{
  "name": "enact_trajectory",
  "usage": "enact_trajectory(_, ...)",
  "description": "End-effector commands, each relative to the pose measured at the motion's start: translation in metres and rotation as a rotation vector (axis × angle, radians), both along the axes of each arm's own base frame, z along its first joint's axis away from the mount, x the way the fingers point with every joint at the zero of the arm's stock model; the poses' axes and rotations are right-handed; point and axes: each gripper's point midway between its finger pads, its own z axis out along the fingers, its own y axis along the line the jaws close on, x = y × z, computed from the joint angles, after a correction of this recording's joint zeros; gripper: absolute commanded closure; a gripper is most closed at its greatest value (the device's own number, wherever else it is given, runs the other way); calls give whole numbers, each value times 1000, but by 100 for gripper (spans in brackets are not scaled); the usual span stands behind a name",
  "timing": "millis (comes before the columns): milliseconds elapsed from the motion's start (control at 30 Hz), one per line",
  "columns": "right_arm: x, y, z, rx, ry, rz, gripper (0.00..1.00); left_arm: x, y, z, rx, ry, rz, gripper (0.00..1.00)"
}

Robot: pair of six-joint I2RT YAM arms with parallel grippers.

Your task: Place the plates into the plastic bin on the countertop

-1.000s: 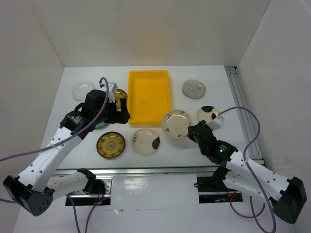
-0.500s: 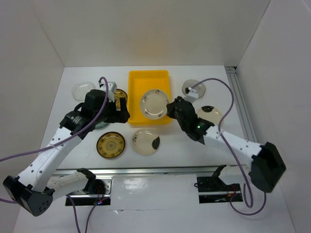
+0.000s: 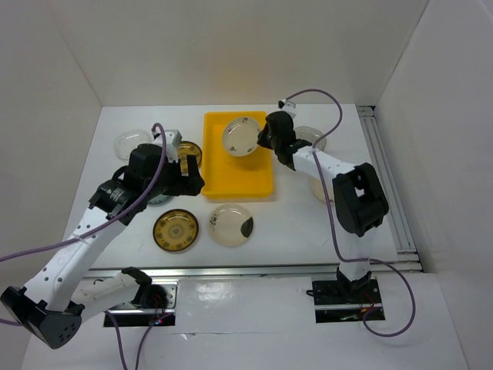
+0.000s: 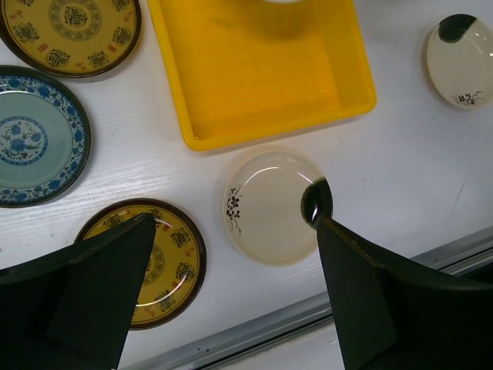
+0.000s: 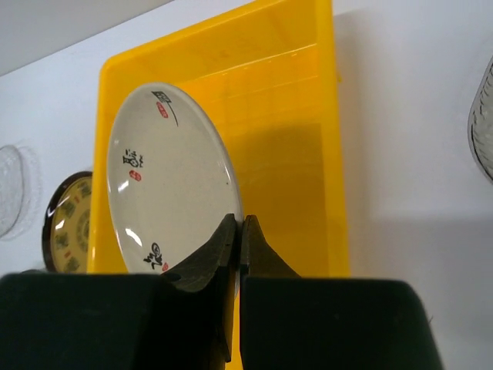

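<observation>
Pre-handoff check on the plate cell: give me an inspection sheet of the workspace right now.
Surface: white countertop, no spills seen.
Job's things: yellow bin, no plate lying in it; held cream plate tilted above it. On the countertop: far gold plate, near gold plate, blue plate, near patched plate, far patched plate, grey plate, clear plate.
Clutter: nothing seen.
Grippers: left gripper open, empty; right gripper shut on the held cream plate's rim.
Cables: left cable and right cable loop in the air.
Surroundings: white walls, metal rail.
</observation>
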Motion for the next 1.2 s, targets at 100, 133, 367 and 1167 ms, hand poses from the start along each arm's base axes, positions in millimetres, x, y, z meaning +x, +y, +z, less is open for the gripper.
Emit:
enact_trajectory(100,23,23,-4,-9,-1,135,100,1,-1,9,-21,-48,-4,0)
enact_trajectory(133,26,24,-16,-16,17,135,100,1,-1,9,-21,-48,-4,0)
enact_trajectory(367,28,27,-53,-41,87,143,100,2,1,9,-16,-50,4,0)
enact_trajectory(1167,31,40,-12,-14,34,184,43,5,4,7,-1,-48,23,0)
